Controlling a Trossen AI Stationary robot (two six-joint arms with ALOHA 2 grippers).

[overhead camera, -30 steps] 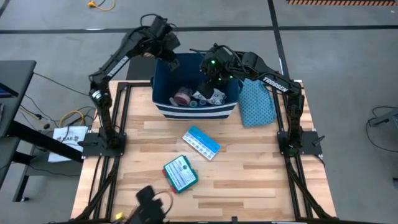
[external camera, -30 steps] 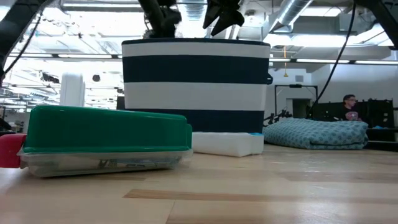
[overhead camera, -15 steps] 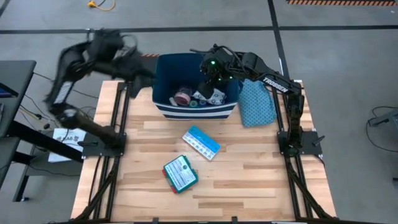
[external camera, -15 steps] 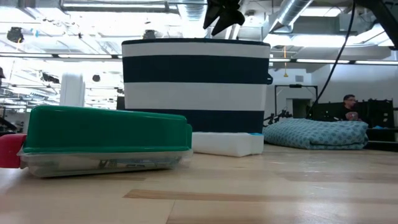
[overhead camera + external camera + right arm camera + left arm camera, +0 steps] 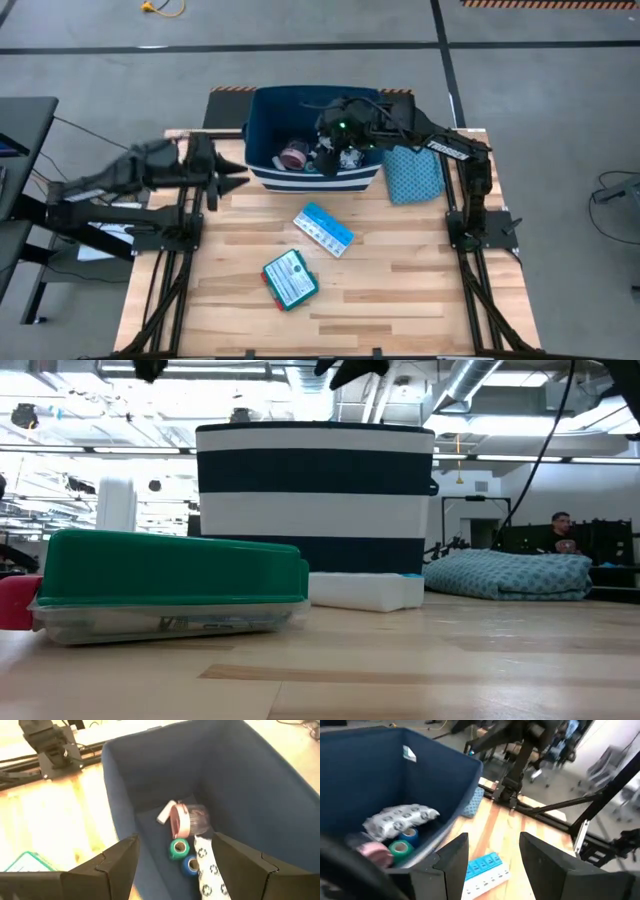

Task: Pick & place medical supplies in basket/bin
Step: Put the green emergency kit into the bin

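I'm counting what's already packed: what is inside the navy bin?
Inside the navy bin lie a clear jar with a pink lid, a green tape roll, a blue roll and a white ring-patterned pouch. A small white item lies beside the jar.

Overhead camera looking straight down; table-level camera facing the bin (image 5: 315, 495) sideways past a close green box (image 5: 170, 585); both wrist cameras peering into that bin.
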